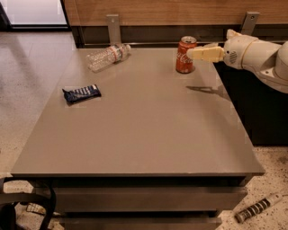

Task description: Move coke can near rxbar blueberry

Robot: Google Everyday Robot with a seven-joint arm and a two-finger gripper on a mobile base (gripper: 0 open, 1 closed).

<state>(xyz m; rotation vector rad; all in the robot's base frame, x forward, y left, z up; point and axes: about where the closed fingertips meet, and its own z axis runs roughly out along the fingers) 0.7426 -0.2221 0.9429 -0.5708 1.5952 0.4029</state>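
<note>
Soft, even indoor light falls on the table [148, 134], and its matt top looks uniformly grey. A bright pane [36, 11] at the upper left is blown out to white and lightens the floor [31, 58] below it. The gripper [192, 53], at the upper right beside the coke can [182, 60], casts a thin, faint shadow [207, 90] on the tabletop. Deep shade lies under the table.

Upright red coke can [182, 61] beside gripper [194, 54] at back; blue rxbar blueberry [81, 94] flat left.
</note>
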